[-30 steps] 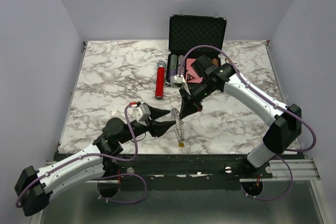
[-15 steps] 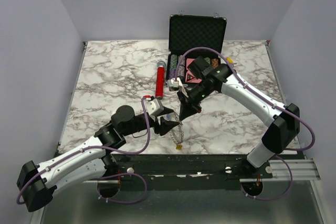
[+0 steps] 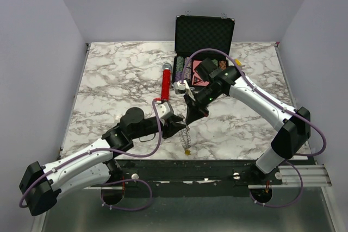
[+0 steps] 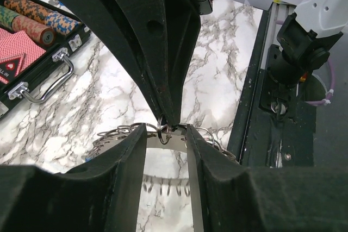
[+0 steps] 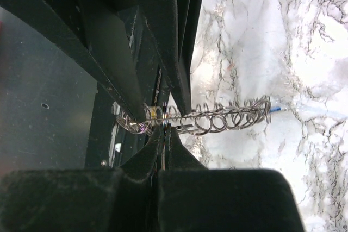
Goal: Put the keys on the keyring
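Near the front edge of the table: the keyring hangs from the right claw, and the left claw is just beside it. Whether the lower end of the ring, with its small yellow tag, rests on the table I cannot tell.
Right claw: clenched on the thin wire of the keyring. In its own wrist view the two tips meet on the ring.
Left claw: released, with jaws half spread and one tip on each side of the place where the right claw pinches. Whether its pads touch the ring I cannot tell.
Keys on the ring: I see none, only many loops of silver wire. I cannot make out a loose key in the left claw.
What has just changed: the left claw has arrived at the ring and its jaws have become narrower.
Meaning for the task: I judge that both claws now work at the same point of the ring, probably to steady or open it. The threading looks near but not done.
Difference from one second ago: then the left claw stood wide open, left of the ring and apart from it. The right claw and the keyring have almost not moved.
Further back: the red cylinder and the black case.
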You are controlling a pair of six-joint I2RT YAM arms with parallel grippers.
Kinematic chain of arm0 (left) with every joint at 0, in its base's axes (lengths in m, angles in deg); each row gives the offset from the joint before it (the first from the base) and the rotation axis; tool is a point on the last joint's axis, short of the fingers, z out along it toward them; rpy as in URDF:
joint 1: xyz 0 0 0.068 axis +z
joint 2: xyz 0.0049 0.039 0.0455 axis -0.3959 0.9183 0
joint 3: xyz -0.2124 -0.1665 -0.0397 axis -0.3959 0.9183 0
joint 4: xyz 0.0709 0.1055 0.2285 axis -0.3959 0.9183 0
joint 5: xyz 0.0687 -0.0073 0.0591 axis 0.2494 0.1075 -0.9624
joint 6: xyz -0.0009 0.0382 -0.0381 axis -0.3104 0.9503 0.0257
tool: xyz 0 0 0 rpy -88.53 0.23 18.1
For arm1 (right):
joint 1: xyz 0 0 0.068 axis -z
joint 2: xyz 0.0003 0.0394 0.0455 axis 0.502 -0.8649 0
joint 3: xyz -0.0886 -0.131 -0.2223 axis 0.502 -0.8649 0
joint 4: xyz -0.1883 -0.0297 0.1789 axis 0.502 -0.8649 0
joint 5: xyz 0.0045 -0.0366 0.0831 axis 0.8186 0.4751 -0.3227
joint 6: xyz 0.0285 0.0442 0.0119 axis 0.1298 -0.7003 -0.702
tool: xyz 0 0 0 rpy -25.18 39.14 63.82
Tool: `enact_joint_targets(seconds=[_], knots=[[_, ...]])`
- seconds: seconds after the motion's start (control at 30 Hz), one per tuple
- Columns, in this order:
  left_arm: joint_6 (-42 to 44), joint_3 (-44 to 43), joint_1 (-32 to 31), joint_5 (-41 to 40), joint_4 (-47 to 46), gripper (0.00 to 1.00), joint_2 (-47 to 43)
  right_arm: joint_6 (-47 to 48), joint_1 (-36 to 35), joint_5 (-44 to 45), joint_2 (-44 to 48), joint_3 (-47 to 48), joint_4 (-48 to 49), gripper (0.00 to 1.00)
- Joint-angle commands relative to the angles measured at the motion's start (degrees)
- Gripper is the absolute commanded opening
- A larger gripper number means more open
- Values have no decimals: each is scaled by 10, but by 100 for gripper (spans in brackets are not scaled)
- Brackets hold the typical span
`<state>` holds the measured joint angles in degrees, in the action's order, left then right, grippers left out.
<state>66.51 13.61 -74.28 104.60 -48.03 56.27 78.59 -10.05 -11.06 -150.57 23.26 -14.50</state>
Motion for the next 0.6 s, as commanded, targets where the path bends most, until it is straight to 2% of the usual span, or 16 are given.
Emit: enact_joint_targets(seconds=[0.0,0.37,0.47,0.5,0.57], knots=[[-2,-19,4,10,-9,41,5,4,-3,-4,0,12,-9,0],[-9,-22,7,20,-23,23,20,5,-4,-7,-1,10,-8,0],[-9,-24,9,22,-18,10,23,6,-4,-8,-1,10,-10,0],[-10,-24,9,22,-18,0,23,5,-4,-9,0,11,-11,0],[-10,-22,10,22,-21,0,20,7,-4,-10,0,10,-10,0]])
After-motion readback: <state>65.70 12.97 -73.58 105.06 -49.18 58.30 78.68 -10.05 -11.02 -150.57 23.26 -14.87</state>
